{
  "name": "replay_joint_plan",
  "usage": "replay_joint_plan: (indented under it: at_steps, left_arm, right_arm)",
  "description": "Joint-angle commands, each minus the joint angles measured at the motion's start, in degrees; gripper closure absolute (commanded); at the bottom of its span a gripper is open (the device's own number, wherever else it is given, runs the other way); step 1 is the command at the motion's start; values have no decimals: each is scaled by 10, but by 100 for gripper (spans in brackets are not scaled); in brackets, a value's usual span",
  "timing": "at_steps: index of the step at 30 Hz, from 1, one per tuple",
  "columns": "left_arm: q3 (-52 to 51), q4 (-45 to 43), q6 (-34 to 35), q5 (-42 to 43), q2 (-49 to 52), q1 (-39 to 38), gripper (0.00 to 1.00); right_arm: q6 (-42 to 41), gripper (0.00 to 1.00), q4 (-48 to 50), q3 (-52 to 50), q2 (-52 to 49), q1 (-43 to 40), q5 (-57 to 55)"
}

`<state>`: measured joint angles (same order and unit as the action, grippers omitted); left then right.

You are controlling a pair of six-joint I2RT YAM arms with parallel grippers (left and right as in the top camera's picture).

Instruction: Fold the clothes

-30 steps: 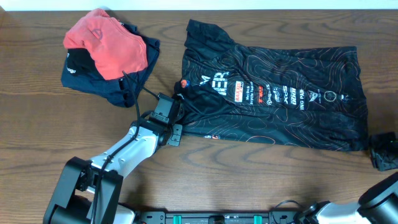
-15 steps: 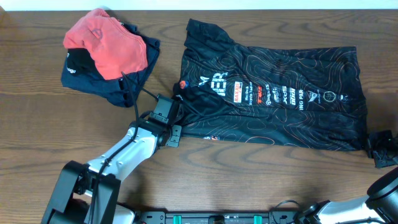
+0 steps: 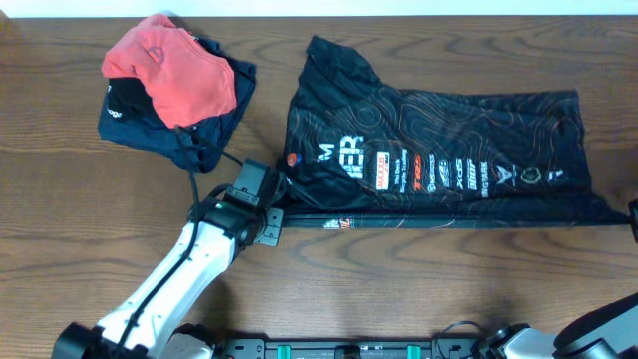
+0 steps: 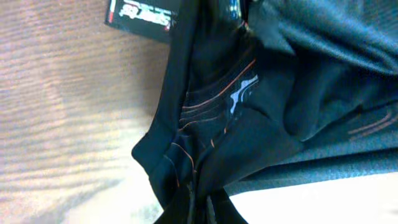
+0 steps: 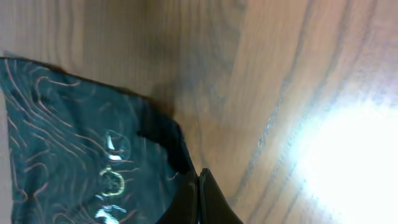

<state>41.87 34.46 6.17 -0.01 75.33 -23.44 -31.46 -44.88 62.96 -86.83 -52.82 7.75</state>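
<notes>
I see the jersey (image 3: 439, 140) spread on the wooden table (image 3: 419, 289), and it fills the upper right part of the overhead view. The white letters and the row of small logos face up. Its lower edge is stretched into an almost straight dark line, from the cloth's lower left corner to the right border of the frame.

The left gripper (image 4: 200, 208) is clenched on that lower left corner. In the left wrist view the black cloth with thin orange lines bunches into folds and narrows down into the fingertips at the bottom centre. A small black label (image 4: 140, 15) with red and white print lies on the wood at the top left of this view. In the overhead view the left arm comes up from the bottom left, and its gripper sits just left of the jersey.

The right gripper (image 5: 199, 186) is also closed. In the right wrist view its fingertips at the bottom centre pinch the dark corner of the jersey, and the patterned cloth fills the lower left. In the overhead view this gripper is almost cut off by the right border.

In the upper left of the overhead view, a coral-red garment (image 3: 169, 70) lies on a navy garment (image 3: 179, 135), apart from the jersey.
</notes>
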Motion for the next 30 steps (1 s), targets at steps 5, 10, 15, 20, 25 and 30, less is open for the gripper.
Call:
replay_joint_plan:
  at_steps: [5,10,15,20,25,30]
  left_arm:
    - [10,24,7,34,-12,2,94]
    - [10,35,12,52,-12,2,91]
    - [10,55,12,52,-12,2,15]
    - [24,74,12,52,-13,2,12]
    - [103,101,11,68,-12,2,11]
    - [250,101,9,86,31,8,7]
  right_arm:
    - [-13,99,-28,2,-5,-4,-78]
    - [-13,94,-33,2,-5,-4,-81]
    - [-13,67,-23,2,-5,-4,-81]
    - [8,62,7,2,-5,-3,7]
    - [65,59,66,8,-5,17,154]
    - [134,56,91,42,-5,80,238]
